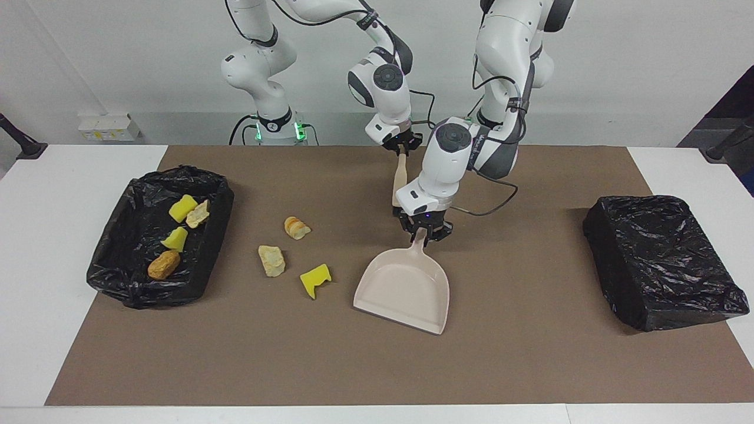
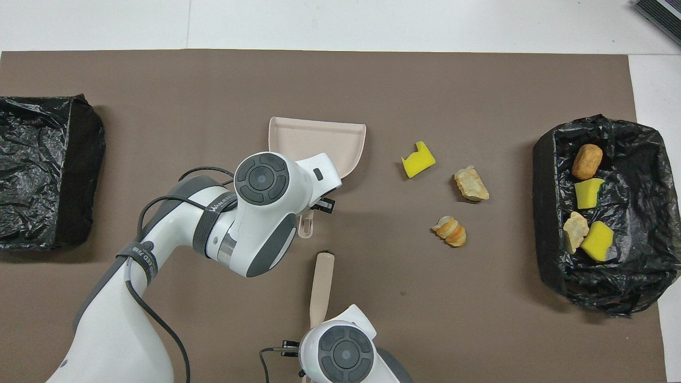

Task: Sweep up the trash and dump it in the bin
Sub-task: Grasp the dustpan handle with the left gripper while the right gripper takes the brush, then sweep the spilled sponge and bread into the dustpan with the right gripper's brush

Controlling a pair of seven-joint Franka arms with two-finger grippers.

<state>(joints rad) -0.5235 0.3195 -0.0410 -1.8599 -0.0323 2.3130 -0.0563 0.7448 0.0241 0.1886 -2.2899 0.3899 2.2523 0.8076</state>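
Both arms bent down: left gripper [image 1: 425, 233] clamps dustpan [image 1: 404, 290] handle, right gripper [image 1: 402, 148] brush [image 1: 399, 176].

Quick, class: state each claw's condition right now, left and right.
Left claw: shut on the dustpan handle.
Right claw: shut on the brush handle.
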